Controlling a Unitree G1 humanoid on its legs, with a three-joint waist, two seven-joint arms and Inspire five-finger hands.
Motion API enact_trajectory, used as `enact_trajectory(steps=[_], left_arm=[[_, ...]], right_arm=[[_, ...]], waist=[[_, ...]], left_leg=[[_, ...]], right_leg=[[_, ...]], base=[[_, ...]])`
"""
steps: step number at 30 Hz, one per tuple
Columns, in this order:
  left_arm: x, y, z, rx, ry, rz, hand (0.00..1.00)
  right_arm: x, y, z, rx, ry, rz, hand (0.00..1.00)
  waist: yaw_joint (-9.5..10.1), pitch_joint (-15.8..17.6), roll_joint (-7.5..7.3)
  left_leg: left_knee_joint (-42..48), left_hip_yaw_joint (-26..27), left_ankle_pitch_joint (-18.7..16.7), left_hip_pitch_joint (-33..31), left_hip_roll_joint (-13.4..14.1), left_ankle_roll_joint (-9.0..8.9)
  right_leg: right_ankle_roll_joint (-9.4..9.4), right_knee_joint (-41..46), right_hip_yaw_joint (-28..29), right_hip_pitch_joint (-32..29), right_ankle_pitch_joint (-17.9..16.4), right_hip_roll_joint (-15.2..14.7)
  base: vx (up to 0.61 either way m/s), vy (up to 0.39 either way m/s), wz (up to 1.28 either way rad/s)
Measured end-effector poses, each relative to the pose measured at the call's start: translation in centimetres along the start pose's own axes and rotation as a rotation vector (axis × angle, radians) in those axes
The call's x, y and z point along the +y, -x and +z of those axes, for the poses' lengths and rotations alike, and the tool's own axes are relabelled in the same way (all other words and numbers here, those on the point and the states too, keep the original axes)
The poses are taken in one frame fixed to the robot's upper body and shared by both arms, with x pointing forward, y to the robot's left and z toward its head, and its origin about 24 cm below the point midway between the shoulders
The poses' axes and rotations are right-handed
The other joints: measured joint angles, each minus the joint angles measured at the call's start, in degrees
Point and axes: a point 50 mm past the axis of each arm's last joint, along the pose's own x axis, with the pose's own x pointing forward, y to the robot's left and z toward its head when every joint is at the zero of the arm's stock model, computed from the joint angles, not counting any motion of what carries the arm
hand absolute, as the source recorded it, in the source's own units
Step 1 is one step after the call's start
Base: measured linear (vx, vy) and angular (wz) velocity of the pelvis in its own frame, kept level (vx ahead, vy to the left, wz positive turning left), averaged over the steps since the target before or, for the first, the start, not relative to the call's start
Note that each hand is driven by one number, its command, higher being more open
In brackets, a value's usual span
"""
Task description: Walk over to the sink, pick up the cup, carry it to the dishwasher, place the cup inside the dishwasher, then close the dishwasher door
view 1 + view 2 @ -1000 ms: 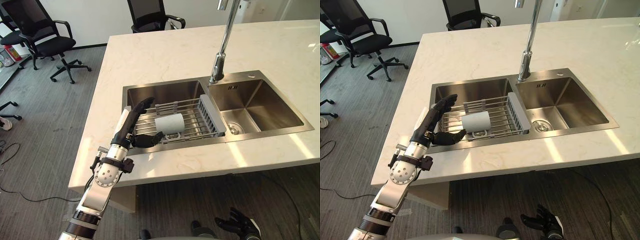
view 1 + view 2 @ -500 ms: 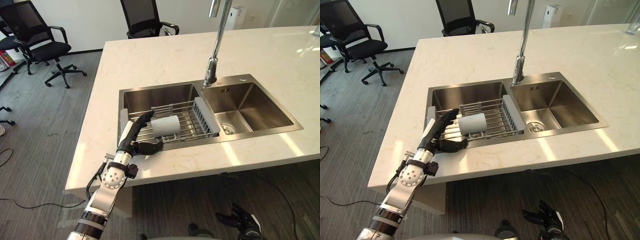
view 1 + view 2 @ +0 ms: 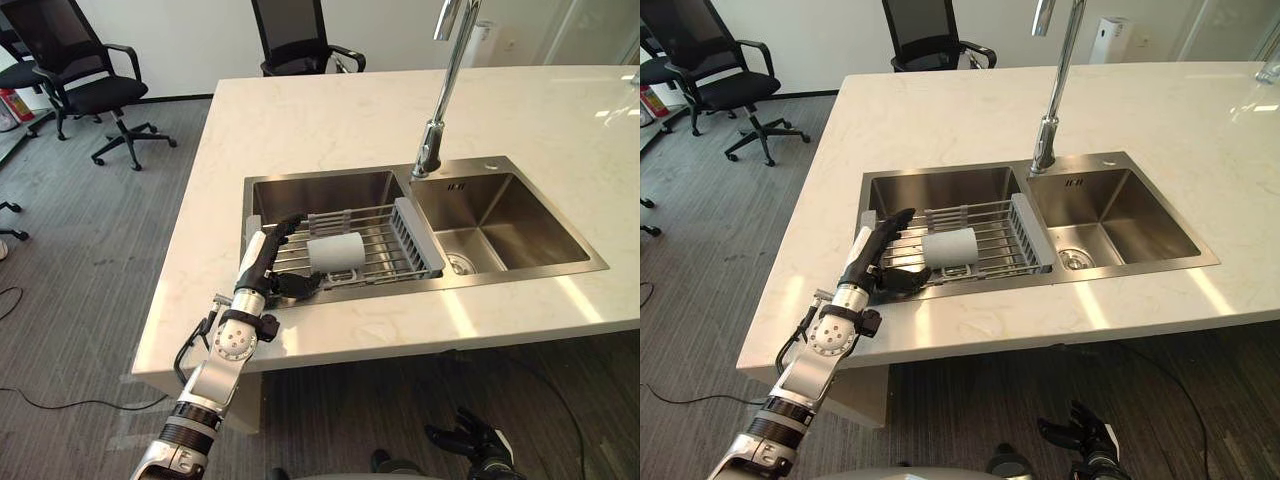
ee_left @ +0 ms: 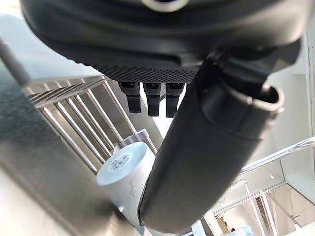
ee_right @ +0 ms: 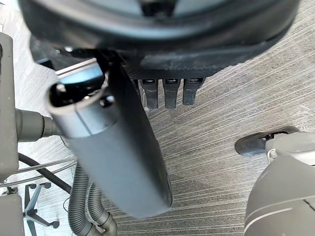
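We are holding our left hand (image 3: pixel 262 260) spread open over the sink (image 3: pixel 330 189), fingers straight, thumb pointing toward the white cup (image 3: pixel 336 251), cup lying sideways on the wire rack (image 3: pixel 380 243) just beside it, right hand (image 3: pixel 468 440) hanging relaxed, open, near the floor.

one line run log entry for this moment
stage: reach | left hand: open, beside cup | cup: on its side on rack over left sink basin | right hand: open, hanging low

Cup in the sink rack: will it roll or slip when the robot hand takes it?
The cup lies on its side on the wire rack, so a nudge probably rolls it. It looks smooth, so perhaps slippery for the left robot hand.
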Motion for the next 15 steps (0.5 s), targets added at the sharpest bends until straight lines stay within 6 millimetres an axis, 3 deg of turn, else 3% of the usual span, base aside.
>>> enact_trajectory(steps=[15], left_arm=[[-0.3,-1.5,1.1,-0.047,-0.179,-0.044,0.90]], right_arm=[[0.1,0.1,-0.2,0.005,-0.002,0.006,0.90]], waist=[[-0.64,0.0,0.12]], left_leg=[[0.0,0.7,-0.1,0.0,0.1,-0.14]], right_leg=[[-0.04,-0.9,0.5,0.1,0.6,0.1]], base=[[-0.01,-0.001,-0.01]])
